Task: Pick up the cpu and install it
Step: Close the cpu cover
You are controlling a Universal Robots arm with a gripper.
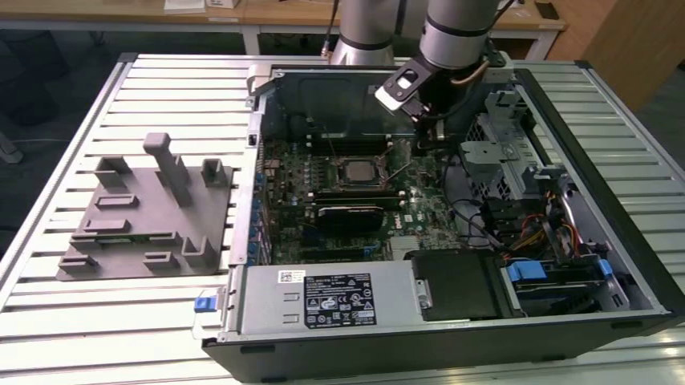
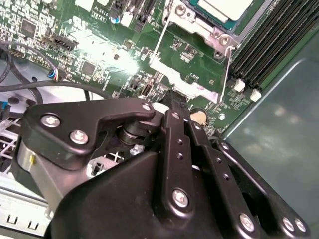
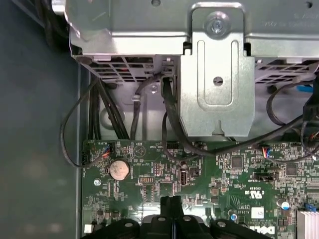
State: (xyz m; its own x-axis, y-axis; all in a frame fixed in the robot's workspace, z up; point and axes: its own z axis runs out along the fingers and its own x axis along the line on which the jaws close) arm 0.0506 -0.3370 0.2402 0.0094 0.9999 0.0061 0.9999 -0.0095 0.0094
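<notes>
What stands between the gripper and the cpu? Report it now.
In the second wrist view, the silver metal socket frame and its thin wire lever lie between the black gripper, jaws shut, and the pale silver-grey square cpu. Nothing else visible intervenes.

A workshop corner with a slatted metal bench under even indoor light.

A pale silver work table of long ribbed aluminium slats (image 1: 75,104) fills most of the exterior view, with dark grooves between the slats and a soft sheen along their tops. Behind its far edge runs a row of light wooden desks (image 1: 289,11) on white legs (image 1: 249,37), with a few white papers (image 1: 188,6) lying on top. At the exterior view's right, a brown wooden cabinet side (image 1: 631,40) stands near the table's far corner. A dark grey-blue floor (image 1: 54,76) shows beyond the table on both sides. The light is flat and casts no hard shadows.
</notes>
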